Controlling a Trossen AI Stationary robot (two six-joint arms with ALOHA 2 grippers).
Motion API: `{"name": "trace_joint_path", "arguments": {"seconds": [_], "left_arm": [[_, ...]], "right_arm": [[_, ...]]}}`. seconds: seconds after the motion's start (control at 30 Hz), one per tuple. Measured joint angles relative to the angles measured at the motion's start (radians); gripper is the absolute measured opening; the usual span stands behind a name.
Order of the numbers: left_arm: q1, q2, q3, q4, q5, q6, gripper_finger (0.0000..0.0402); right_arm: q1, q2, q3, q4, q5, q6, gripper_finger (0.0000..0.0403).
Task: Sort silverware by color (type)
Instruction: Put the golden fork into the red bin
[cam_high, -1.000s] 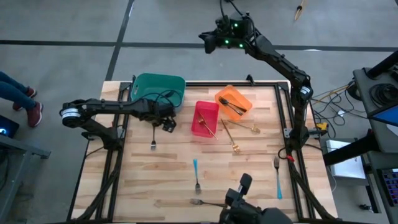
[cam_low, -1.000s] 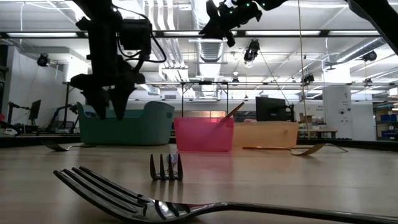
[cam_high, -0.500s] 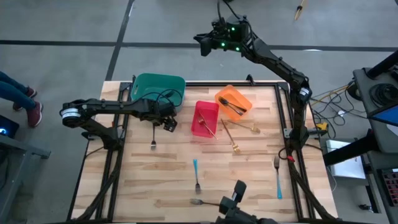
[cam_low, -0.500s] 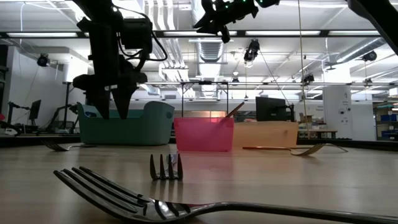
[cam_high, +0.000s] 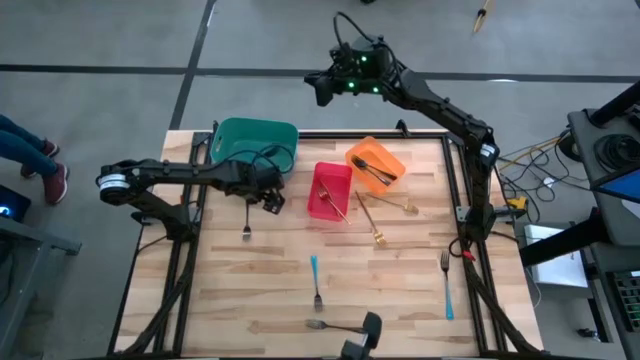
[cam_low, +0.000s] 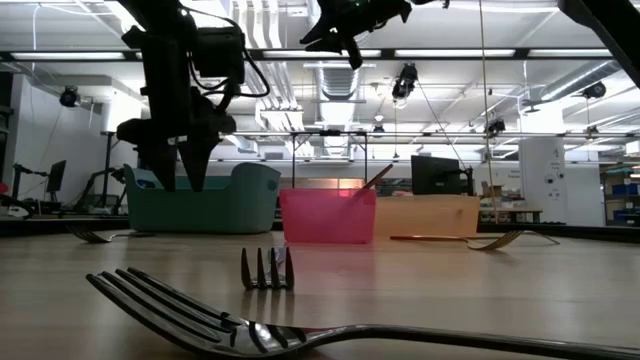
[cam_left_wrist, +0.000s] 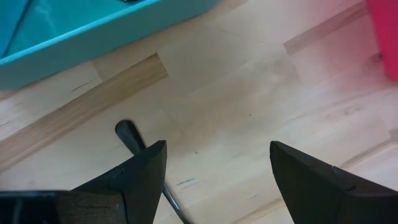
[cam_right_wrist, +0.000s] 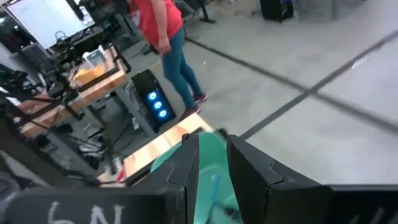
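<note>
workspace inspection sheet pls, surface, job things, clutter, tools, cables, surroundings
surface: wooden table, planks bare between items.
job's things: dark-handled fork under the left arm; blue-handled forks and; gold forks beside the red bin; dark forks in the orange bin; dark fork at the near edge.
clutter: teal bin at the far left corner.
tools: left tool open, low over the dark fork's handle; right tool raised off beyond the table's far edge, narrow gap, holding nothing.
cables: black loop on the left arm; wires right of the table.
surroundings: person standing by desks.
</note>
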Motion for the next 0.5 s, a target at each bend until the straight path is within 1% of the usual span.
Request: {"name": "trace_joint_path", "arguments": {"seconds": [0.1, 0.23, 0.37, 0.5], "left_arm": [[-0.017, 0.0, 0.0, -0.006, 0.001, 0.011, 0.0263], [-0.038, 0.0, 0.0, -0.023, 0.002, 0.03, 0.0263], [-0.045, 0.0, 0.0, -0.045, 0.01, 0.061, 0.0263], [-0.051, 0.0, 0.0, -0.086, 0.066, 0.07, 0.0263]], "right_arm": [[0.013, -0.003, 0.0, -0.064, -0.043, 0.05, 0.0071], [0.028, -0.007, 0.02, -0.214, -0.151, 0.086, 0.007], [0.049, -0.009, 0.05, -0.448, -0.212, 0.093, 0.007], [0.073, -0.009, 0.076, -0.713, -0.216, 0.074, 0.007]]}}
